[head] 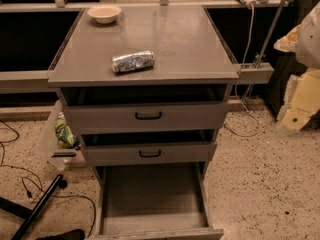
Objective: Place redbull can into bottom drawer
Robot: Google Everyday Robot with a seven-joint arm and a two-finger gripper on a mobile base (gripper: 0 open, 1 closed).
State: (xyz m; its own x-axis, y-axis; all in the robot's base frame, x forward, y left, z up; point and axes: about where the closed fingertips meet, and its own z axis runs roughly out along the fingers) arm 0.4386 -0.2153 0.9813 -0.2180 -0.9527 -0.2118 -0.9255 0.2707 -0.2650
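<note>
We note the main hazards first. The cabinet top (190, 39) is smooth and level, so a round body lying on it may roll if nudged. The bottom drawer (150, 194) stands pulled out, low and well away from the gripper, its grey floor bare. The two upper drawers (150, 116) jut over its rear part, so a lowered load could strike their fronts or handles. The gripper (299, 106) sits at the picture's right edge, beside the cabinet and higher than its top. It is spread wide open, and it holds nothing that we can see. The cream bowl (104, 13) lies farthest from the gripper and poses little risk. The redbull can (133, 61) lies on its side near the front edge, well apart from the gripper. It is slim and shiny silver with bluish print, and we judge it slippery and easily pushed off.
</note>
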